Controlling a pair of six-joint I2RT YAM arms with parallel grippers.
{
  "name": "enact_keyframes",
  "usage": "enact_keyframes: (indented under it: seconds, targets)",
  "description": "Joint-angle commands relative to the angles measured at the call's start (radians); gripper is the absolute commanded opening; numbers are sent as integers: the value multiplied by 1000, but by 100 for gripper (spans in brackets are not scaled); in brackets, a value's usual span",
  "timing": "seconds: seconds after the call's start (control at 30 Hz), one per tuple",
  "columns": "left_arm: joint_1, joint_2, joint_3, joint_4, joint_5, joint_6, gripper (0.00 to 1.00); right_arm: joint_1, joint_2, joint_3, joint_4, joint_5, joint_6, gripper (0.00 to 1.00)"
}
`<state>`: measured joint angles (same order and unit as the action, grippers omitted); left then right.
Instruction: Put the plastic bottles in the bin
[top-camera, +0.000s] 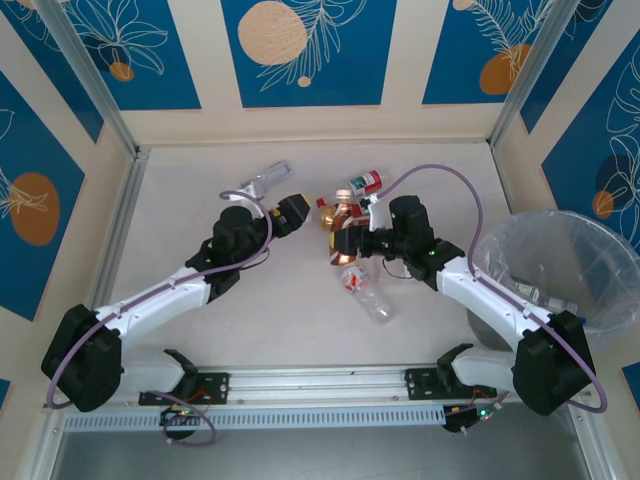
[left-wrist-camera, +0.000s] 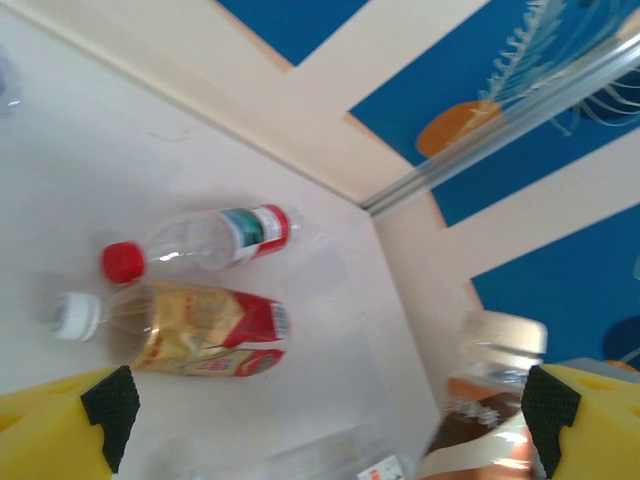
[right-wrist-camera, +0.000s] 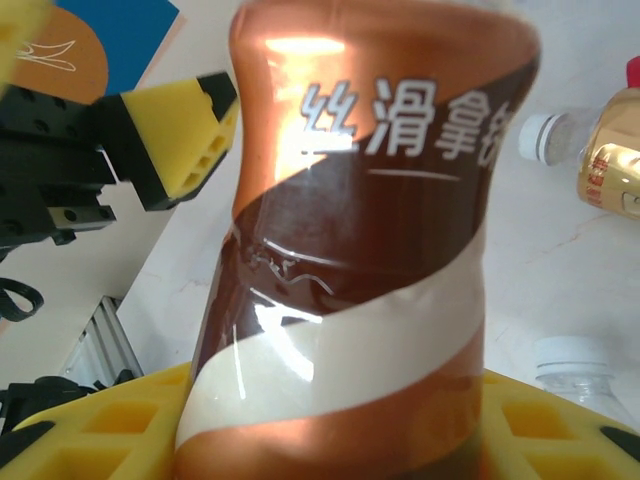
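Right wrist shows the brown bottle (right-wrist-camera: 350, 250), its label reading 丝滑拿.

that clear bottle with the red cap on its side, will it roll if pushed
The red-capped bottle lies on its side on the smooth table, so a sideways push would probably roll it. It looks empty, so likely light and quick to skid. Its clear wall may dent under a firm squeeze.

Bright, even light; shadows on the table (top-camera: 300, 310) are faint. The left wrist view is softly blurred, worst at lower right. White glare marks the copper bottle (right-wrist-camera: 350, 250) in its upper part.
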<state>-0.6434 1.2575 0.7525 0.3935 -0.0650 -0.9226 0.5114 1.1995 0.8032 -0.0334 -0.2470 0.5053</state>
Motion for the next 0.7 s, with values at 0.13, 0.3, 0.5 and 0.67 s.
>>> enact_keyframes:
  seconds: [0.13, 0.3, 0.5, 0.67]
  targets:
    - [10, -18, 21, -174, -171, -42, 99, 13, -26, 70, -68, 94, -58, 43]
    - [11, -4, 16, -208, -202, -15, 99, 29, -37, 158, -213, 204, -122, 43]
    - [12, 31, 22, -245, -211, -17, 99, 44, -83, 275, -392, 407, -155, 43]
    - [14, 50, 15, -235, -210, -16, 99, 44, -144, 338, -500, 522, -173, 43]
